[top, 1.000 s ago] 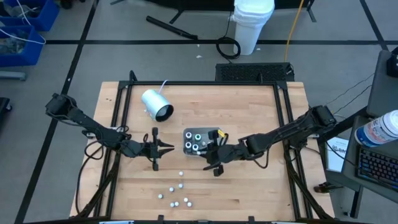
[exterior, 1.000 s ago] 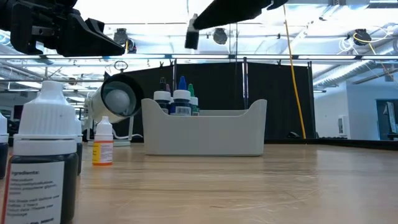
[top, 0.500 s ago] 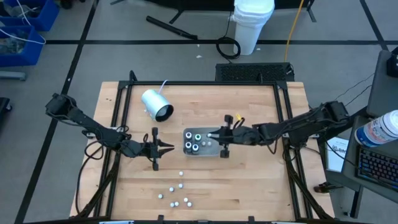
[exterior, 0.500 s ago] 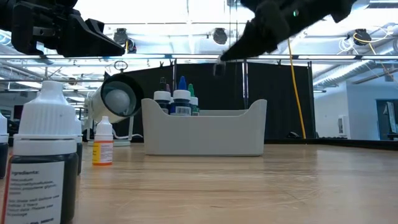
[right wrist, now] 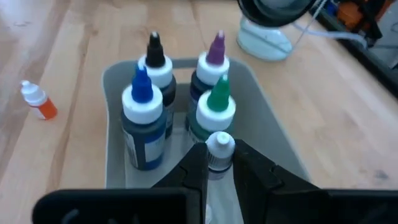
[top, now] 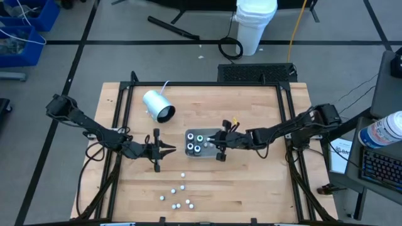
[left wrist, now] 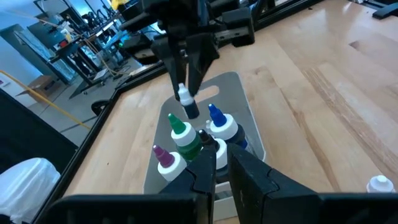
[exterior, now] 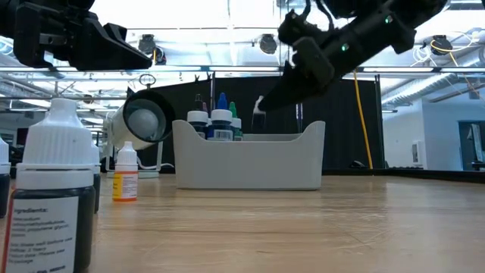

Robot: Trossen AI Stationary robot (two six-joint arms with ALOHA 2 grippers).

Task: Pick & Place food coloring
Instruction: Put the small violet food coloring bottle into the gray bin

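Observation:
The grey tray (top: 190,152) stands mid-table with several food coloring bottles upright in it: black-tipped (right wrist: 154,60), purple (right wrist: 215,57), blue (right wrist: 142,107) and green (right wrist: 216,107). My right gripper (top: 217,139) hangs over the tray's right part, shut on a small white-capped bottle (left wrist: 186,102). My left gripper (top: 173,149) waits slightly open just left of the tray, holding nothing. Several loose bottles (top: 178,194) stand on the table near the front edge. My right gripper pinches the small bottle by its upper part, at the white cap (right wrist: 219,144), between its two fingers. The fingers slant down from the table's right side. The dark body (left wrist: 191,111) hangs below them, roughly upright, clear above the tray floor beside the green-topped bottle.
A white-and-grey cylinder (top: 157,105) with a cord lies at the far left of the table. In the low view a large dark bottle (exterior: 53,193) stands close to the camera, with a small orange one (exterior: 125,176) behind it. Bare wood lies right of the tray.
My right gripper has carried the white-capped bottle from the tray's near side toward the far edge, over the tray's right part. It has sunk toward the tray, and its wrist has rolled. It has stayed shut on the bottle.

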